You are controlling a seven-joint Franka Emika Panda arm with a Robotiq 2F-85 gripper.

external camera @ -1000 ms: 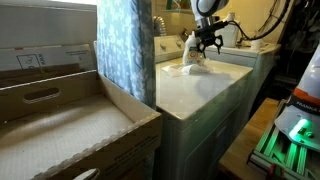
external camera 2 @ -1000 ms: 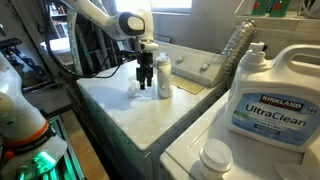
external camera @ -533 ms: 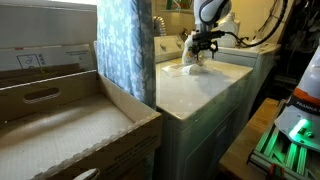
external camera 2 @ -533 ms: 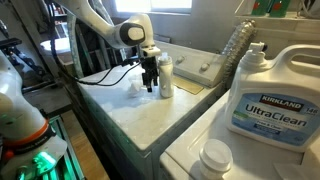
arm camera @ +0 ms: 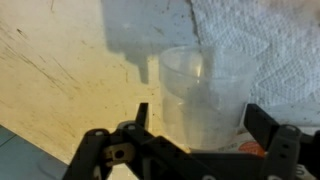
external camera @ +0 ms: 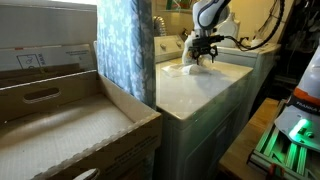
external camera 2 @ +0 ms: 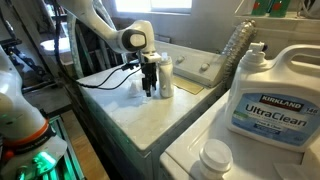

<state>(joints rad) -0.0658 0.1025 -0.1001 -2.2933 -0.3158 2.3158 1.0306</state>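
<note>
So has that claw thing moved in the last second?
Yes. The gripper has come down: measured against the bottle beside it, it sits lower, nearer the washer top.

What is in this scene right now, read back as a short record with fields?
hand: open, a finger on each side of the container in the wrist view
nearest thing: translucent plastic container, lying on its side
beside it: white paper towel
surface: white washer top
foreground: Kirkland UltraClean detergent jug
</note>
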